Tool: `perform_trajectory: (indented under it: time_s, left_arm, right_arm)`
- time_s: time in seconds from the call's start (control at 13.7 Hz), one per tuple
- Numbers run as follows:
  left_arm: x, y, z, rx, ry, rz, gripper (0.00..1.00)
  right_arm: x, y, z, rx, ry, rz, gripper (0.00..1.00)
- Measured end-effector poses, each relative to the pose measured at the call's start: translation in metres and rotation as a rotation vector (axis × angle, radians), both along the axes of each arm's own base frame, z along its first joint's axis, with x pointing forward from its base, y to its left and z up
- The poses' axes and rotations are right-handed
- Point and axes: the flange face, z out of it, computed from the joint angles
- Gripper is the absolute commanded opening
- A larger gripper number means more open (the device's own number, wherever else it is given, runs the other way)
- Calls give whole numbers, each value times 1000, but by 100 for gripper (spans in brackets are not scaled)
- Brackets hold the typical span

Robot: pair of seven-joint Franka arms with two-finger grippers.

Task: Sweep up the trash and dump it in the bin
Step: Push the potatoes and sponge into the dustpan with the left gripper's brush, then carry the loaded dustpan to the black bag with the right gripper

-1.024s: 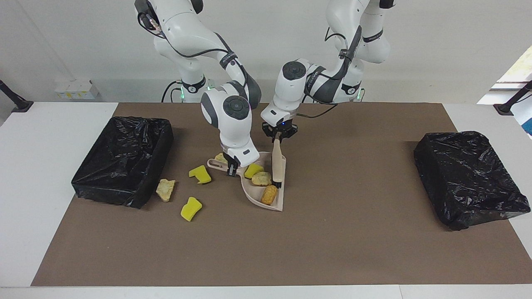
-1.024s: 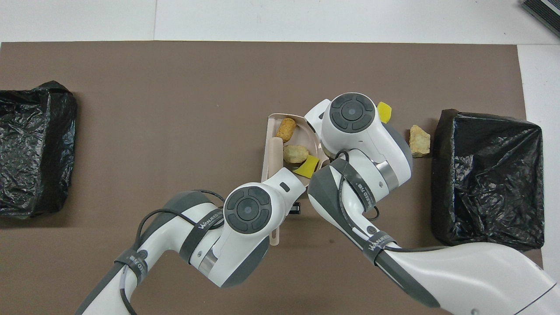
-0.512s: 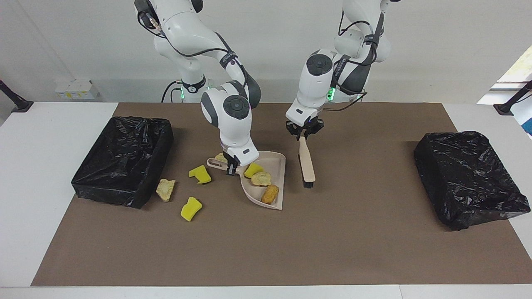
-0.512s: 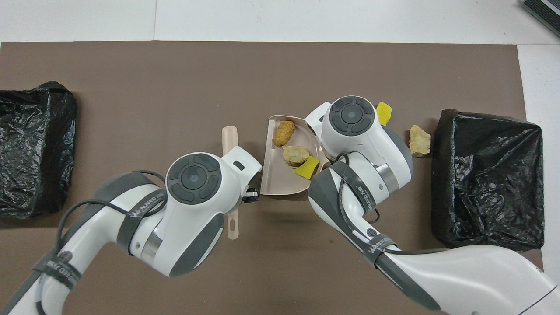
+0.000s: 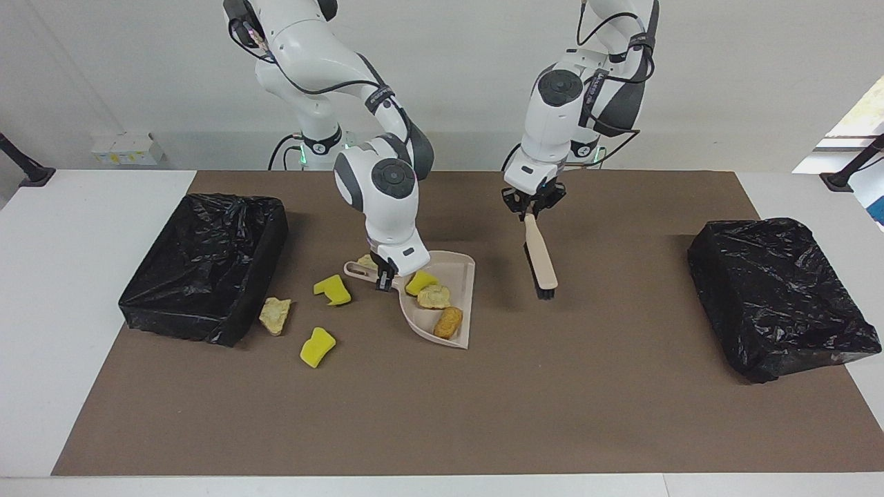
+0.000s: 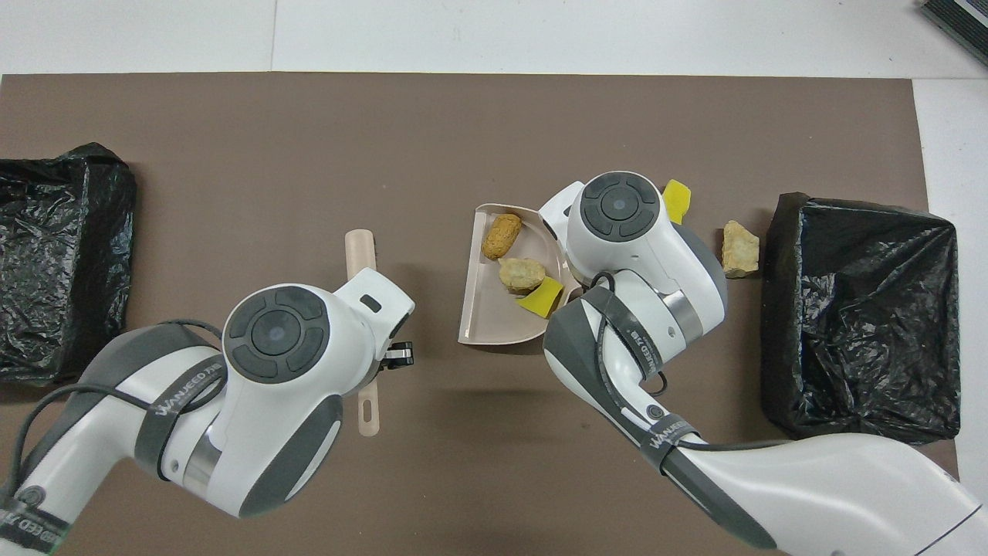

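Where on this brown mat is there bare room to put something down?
Bare mat lies between the brush and the bin at the left arm's end. It is crowded from the dustpan to the other bin, where loose trash lies.

I see three trash lumps [image 5: 435,297] in the dustpan [image 5: 459,273] under my right claw [image 5: 382,279]; the brush [image 5: 541,262] hangs from my left claw [image 5: 530,210], beside it.
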Motion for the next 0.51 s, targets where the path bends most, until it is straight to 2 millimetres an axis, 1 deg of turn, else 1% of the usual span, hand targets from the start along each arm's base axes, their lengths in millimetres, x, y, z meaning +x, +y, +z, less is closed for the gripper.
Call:
perform_trajectory:
  time_s: [0.15,0.22,0.37,0.51]
  left_arm:
    - [11,20,-2,1,4,4,0]
    - [11,25,-5,3,10,5,0]
    - [5,28,-13,10,20,2,0]
    - [-7,30,-22,8,10,-6,0]
  right_arm:
    - [-1,0,0,-1,0,-2,0]
    - [-1,0,0,-1,0,-2,0]
    - [-1,0,0,-2,0,-4,0]
    - [-1,-2,0,-2,1,-10,0]
